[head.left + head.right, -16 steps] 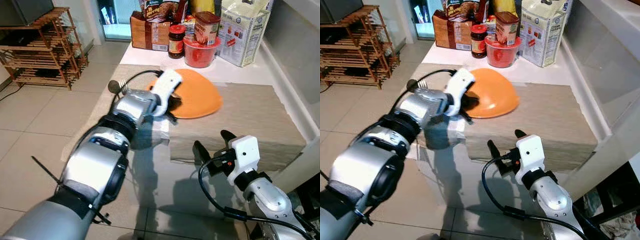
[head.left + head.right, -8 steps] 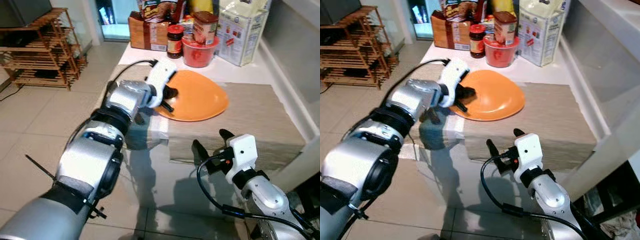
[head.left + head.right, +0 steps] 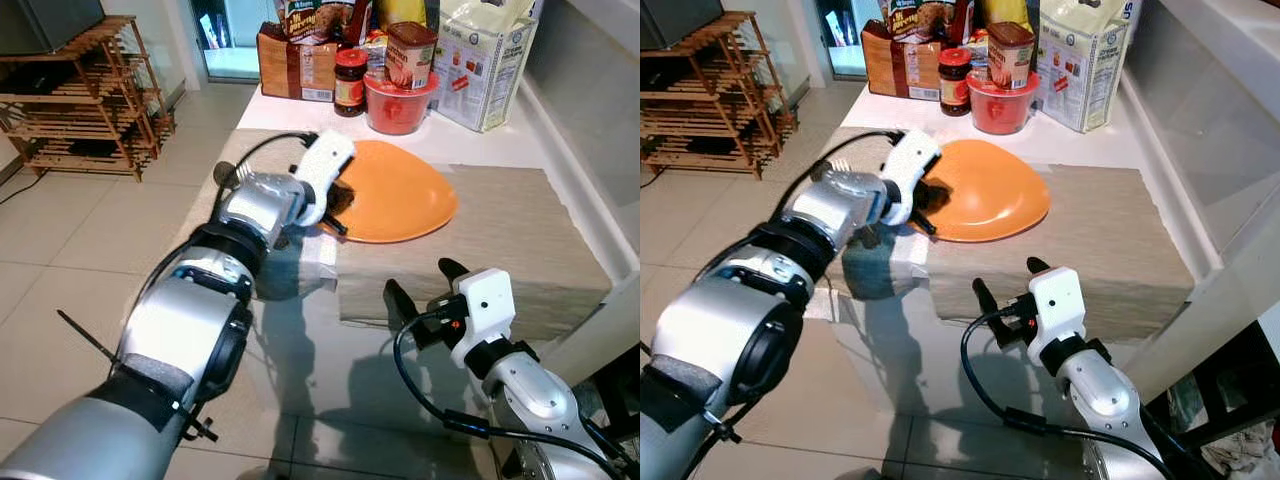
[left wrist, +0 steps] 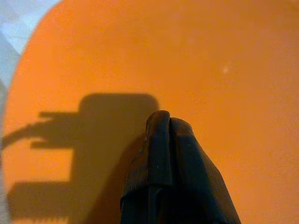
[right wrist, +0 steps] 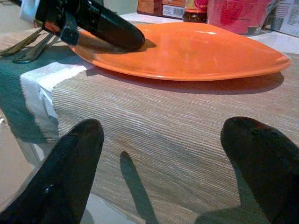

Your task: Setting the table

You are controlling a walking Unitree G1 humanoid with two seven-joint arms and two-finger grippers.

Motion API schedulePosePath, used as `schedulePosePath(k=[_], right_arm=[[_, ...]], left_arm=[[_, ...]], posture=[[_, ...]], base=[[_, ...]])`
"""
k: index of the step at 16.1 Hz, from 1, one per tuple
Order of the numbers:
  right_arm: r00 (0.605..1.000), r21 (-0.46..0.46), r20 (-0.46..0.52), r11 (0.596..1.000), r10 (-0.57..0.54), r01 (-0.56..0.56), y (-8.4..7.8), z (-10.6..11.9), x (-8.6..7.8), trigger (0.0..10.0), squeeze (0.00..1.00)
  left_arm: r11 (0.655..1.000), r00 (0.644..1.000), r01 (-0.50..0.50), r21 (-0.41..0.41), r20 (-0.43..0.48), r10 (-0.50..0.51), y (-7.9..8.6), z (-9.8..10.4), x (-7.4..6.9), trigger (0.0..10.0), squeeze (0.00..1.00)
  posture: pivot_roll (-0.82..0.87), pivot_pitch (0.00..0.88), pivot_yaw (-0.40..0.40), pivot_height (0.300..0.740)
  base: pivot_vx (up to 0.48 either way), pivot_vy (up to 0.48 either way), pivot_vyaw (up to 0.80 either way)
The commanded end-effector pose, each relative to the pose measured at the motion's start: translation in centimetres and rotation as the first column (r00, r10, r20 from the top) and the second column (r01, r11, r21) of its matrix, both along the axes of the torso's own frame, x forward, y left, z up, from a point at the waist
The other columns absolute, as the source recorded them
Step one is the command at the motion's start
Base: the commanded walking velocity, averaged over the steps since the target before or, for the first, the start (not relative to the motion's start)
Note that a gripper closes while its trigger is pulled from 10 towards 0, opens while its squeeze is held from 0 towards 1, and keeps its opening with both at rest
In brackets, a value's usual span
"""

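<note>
Right wrist view puts our left gripper (image 5: 133,39) pressed shut over the orange plate (image 5: 196,49), which lies flat on the woven placemat (image 5: 154,140). We judge placement nearly done; next, cutlery. Our right gripper (image 3: 430,295) waits spread nearby.

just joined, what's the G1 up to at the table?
It is setting the table. The left gripper, fingers shut, rests over the left part of an orange plate lying flat on a beige placemat. The right gripper waits open at the mat's near edge, holding nothing. Cutlery lies left of the plate; jars and food packages stand at the back.
</note>
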State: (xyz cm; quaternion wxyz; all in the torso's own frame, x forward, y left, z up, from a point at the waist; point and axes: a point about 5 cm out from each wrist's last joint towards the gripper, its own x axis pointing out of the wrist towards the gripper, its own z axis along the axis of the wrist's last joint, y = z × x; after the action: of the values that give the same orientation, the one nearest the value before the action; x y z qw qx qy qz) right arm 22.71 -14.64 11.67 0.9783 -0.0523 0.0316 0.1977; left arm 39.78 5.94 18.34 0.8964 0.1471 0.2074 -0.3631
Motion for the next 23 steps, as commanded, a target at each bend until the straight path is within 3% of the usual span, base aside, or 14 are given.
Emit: schedulePosePath(k=[1, 10, 15, 17, 19, 23], right_arm=[[1.0, 0.001, -0.006, 1.0, -0.002, 0.002, 0.1, -0.1, -0.3, 10.0, 0.0], [1.0, 0.007, -0.015, 1.0, 0.003, -0.003, 0.2, -0.2, -0.3, 10.0, 0.0], [1.0, 0.009, -0.018, 1.0, 0.002, -0.002, 0.2, -0.3, -0.2, 10.0, 0.0], [1.0, 0.005, -0.016, 1.0, 0.005, -0.005, 0.1, -0.3, -0.1, 10.0, 0.0], [1.0, -0.003, -0.012, 1.0, 0.012, -0.012, 0.1, -0.2, -0.1, 10.0, 0.0], [0.999, -0.015, 0.003, 0.999, 0.044, -0.043, -0.2, -0.1, -0.3, 10.0, 0.0]], left_arm=[[1.0, 1.0, -0.001, 0.021, 0.008, 0.001, 0.1, -0.2, 0.0, 10.0, 0.0], [0.987, 0.988, 0.147, 0.064, -0.052, -0.144, -3.4, -2.1, -1.7, 10.0, 0.0], [0.985, 0.986, 0.162, 0.058, -0.049, -0.159, -3.7, -2.0, -1.8, 10.0, 0.0], [0.993, 0.994, 0.107, 0.051, 0.019, -0.109, -2.9, -1.1, -1.1, 10.0, 0.0], [0.998, 0.994, 0.067, -0.007, 0.091, -0.066, -2.8, 0.5, -0.4, 10.0, 0.0], [0.996, 0.974, 0.031, -0.086, 0.225, -0.011, -2.3, 2.6, 0.0, 10.0, 0.0]], posture=[[-0.09, 0.0, 0.07, 0.74], [-0.09, 0.0, 0.075, 0.74], [-0.08, 0.0, 0.069, 0.74], [-0.08, 0.0, 0.066, 0.74], [-0.08, 0.0, 0.062, 0.74], [-0.07, 0.0, 0.049, 0.74]], base=[[0.0, 0.0, 0.0], [0.0, 0.0, 0.0], [0.0, 0.0, 0.0], [0.0, 0.0, 0.0], [0.0, 0.0, 0.0], [0.0, 0.0, 0.0]])
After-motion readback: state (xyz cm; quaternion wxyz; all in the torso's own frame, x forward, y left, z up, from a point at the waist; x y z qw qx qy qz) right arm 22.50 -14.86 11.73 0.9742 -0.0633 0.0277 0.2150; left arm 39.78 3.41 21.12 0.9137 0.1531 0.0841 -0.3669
